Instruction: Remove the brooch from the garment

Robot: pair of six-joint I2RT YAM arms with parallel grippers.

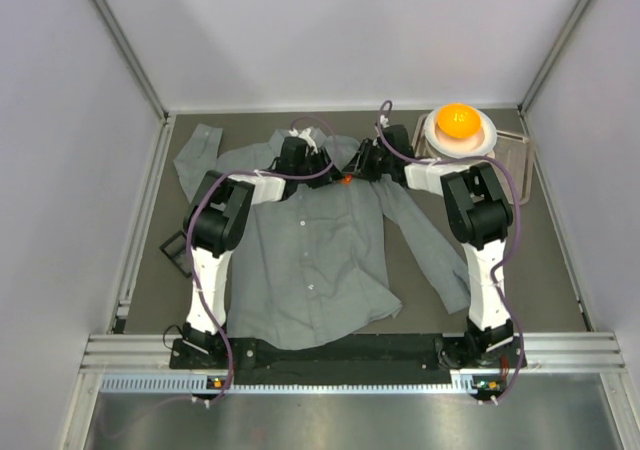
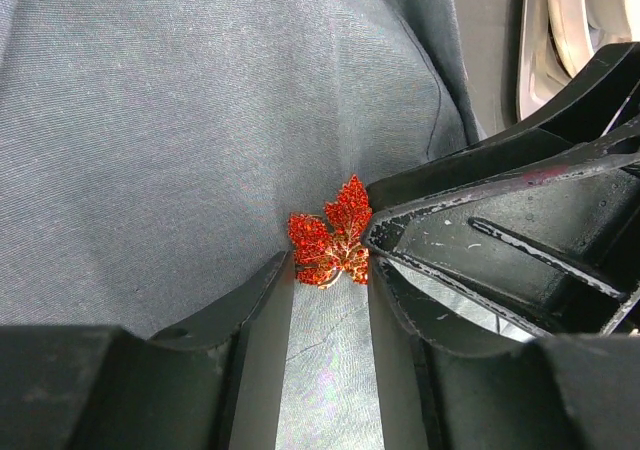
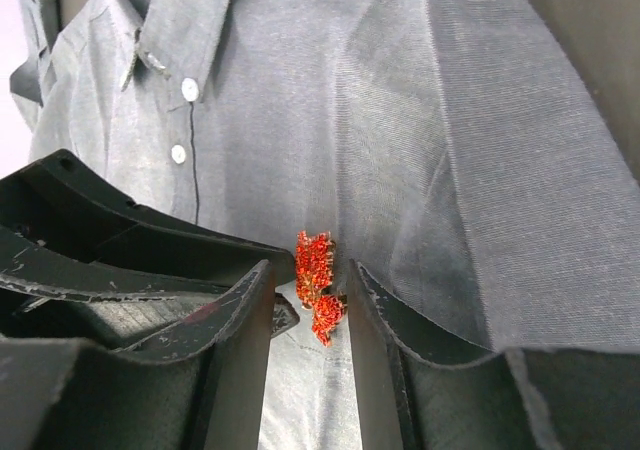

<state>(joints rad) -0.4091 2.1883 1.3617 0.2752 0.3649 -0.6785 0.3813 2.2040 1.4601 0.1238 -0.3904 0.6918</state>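
My arms stretch forward over the garment [image 1: 300, 260], meeting near its collar. Left gripper [image 2: 328, 267] and right gripper [image 3: 309, 267] both straddle the brooch [image 2: 332, 242] (on the cloth there); whether either grips, I cannot tell.

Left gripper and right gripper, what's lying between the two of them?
The brooch, sitting on the garment's grey cloth. The top external view shows it between them; both wrist views show it close up.

Left arm [image 1: 207, 280], right arm [image 1: 487, 280]: white links, black joints, purple cables [image 1: 306, 120]; black scuffed tool fingers [image 2: 250, 315].
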